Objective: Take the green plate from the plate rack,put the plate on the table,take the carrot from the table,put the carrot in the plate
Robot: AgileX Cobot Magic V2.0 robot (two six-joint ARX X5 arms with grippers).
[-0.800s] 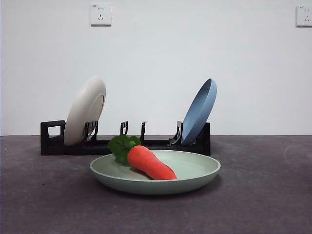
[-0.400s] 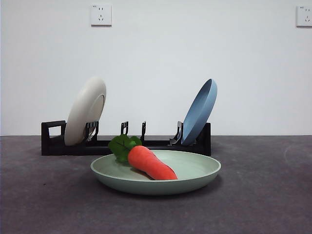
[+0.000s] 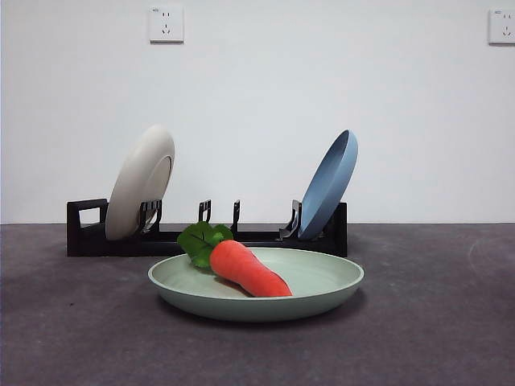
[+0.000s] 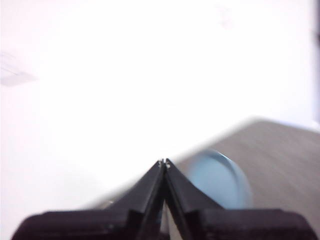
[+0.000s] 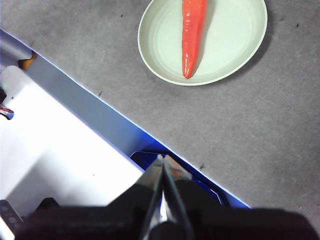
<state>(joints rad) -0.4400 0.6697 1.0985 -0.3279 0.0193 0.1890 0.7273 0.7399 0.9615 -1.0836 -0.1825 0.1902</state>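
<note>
Carrot (image 3: 248,270) lies inside the green plate (image 3: 322,293), which sits flat on the table (image 3: 434,322) just in front of the plate rack (image 3: 88,233). Left gripper (image 4: 164,162) and right gripper (image 5: 161,158), both away from the plate, have their jaws pressed together, holding nothing.

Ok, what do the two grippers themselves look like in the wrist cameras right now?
Both look alike: the left gripper and the right gripper each have two matte black jaws, broad at the base and tapering to thin pointed tips. The left one's tips show tiny pale specks. No cables, labels or markings are visible on either.
</note>
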